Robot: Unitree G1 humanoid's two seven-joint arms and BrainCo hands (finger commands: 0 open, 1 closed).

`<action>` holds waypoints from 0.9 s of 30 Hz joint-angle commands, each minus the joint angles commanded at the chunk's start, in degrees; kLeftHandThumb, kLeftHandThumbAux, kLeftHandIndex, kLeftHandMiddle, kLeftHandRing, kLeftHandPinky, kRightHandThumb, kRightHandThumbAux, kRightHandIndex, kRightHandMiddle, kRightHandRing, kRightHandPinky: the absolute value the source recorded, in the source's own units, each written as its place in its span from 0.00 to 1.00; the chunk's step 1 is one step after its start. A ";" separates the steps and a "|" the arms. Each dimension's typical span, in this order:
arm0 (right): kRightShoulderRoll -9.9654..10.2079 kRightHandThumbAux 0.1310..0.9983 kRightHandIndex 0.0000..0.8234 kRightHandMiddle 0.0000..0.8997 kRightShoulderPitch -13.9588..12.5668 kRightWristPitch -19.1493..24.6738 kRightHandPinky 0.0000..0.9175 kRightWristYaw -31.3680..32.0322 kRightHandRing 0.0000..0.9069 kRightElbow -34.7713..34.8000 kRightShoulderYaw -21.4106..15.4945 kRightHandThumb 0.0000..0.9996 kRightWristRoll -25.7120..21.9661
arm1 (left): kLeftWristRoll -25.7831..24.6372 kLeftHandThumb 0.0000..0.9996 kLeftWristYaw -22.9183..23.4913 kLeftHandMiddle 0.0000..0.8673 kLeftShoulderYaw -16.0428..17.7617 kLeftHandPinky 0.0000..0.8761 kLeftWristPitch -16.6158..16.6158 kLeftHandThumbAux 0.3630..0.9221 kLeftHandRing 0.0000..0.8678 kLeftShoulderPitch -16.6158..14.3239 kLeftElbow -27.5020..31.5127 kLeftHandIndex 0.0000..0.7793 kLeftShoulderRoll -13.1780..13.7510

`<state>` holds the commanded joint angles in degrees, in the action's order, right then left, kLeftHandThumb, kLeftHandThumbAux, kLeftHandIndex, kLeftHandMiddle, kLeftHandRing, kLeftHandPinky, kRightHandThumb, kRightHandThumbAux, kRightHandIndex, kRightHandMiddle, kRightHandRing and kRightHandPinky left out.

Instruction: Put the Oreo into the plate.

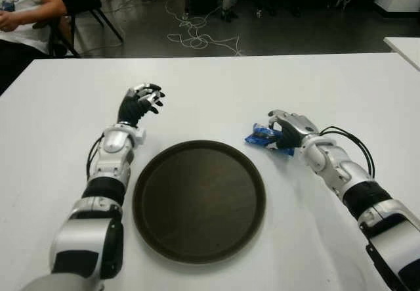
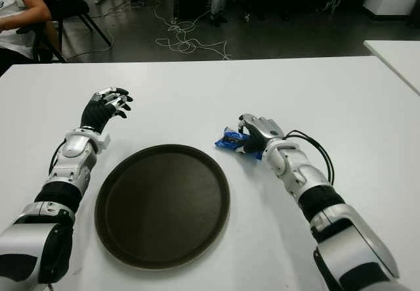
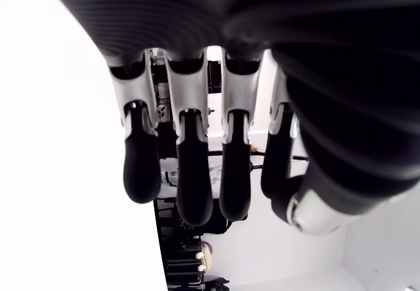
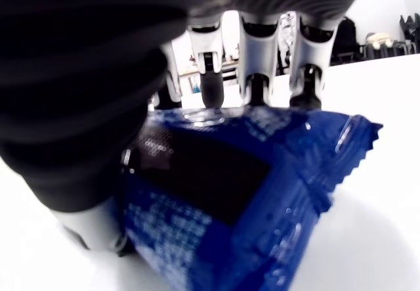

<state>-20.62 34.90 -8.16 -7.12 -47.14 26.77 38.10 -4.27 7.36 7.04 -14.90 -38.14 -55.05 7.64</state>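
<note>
Two-armed robot at a white table (image 1: 210, 84), seen from its head cameras and both wrists. The dark round plate (image 1: 199, 200) lies between the forearms and holds nothing; the blue Oreo packet (image 1: 260, 137) is still outside it, on the table just beside the plate's far right rim. The task therefore appears to be at the grasping stage: the pick-up is under way, while the lift, the carry over the rim and the release are all left to do.

The right hand (image 1: 287, 131) is closed around the packet. In the right wrist view the fingers (image 4: 255, 87) curl over the far side of the wrapper and the thumb side presses the near side, so the packet is pinched between them. Whether it has left the tabletop cannot be told.

The left hand (image 1: 139, 103) shows beyond the plate's left side, its fingers (image 3: 187, 173) loosely hanging and holding nothing.
</note>
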 joint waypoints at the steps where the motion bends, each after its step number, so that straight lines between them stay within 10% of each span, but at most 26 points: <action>1: 0.11 0.73 0.64 0.75 -0.13 -0.16 0.74 -0.61 0.76 0.00 -0.29 0.20 -0.18 | 0.07 0.83 -0.04 0.54 -0.03 0.67 -0.01 0.55 0.60 0.04 0.06 0.54 0.01; 27: 0.56 0.76 0.64 0.75 -1.08 -2.11 0.75 -6.54 0.78 0.81 -4.08 0.17 -1.73 | 0.51 0.83 0.07 0.54 0.20 0.67 -0.13 0.55 0.60 0.29 0.32 0.54 0.00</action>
<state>-20.05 33.82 -10.27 -13.66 -46.34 22.69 36.38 -3.76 7.43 7.24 -15.03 -37.85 -54.72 7.64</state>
